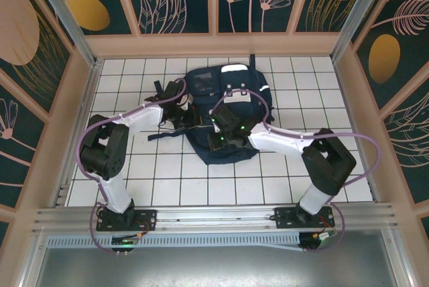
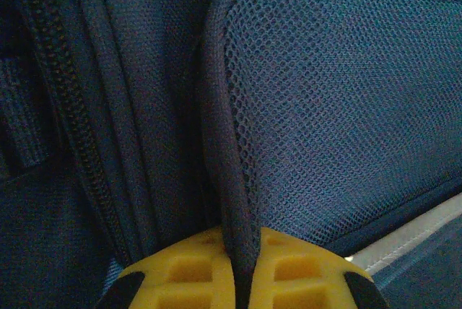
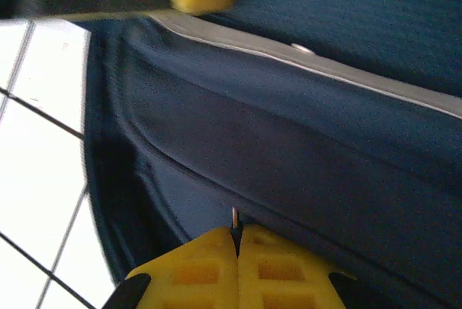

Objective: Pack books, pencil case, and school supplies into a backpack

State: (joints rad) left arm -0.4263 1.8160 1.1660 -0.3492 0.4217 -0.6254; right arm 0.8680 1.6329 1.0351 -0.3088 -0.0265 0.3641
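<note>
From above, we see the backpack (image 1: 231, 154) lying flat in the middle of the table (image 1: 161, 186), with both arms reaching onto it. At the left wrist, the left gripper (image 2: 242, 269) is pinched tight on the piped edge (image 2: 227, 179) of a mesh panel (image 2: 346, 107). The cloth is soft and limp, so we judge seams and piping the surest holds. At the right wrist, the right gripper (image 3: 237, 251) is closed against the navy fabric, and a thin metal tab (image 3: 234, 216), perhaps a zip pull, pokes out between its jaws.

backpack (image 1: 206, 87) | navy fabric, white-grey patches, mesh pocket | lying flat | middle of white-tiled table (image 1: 167, 180)
</note>
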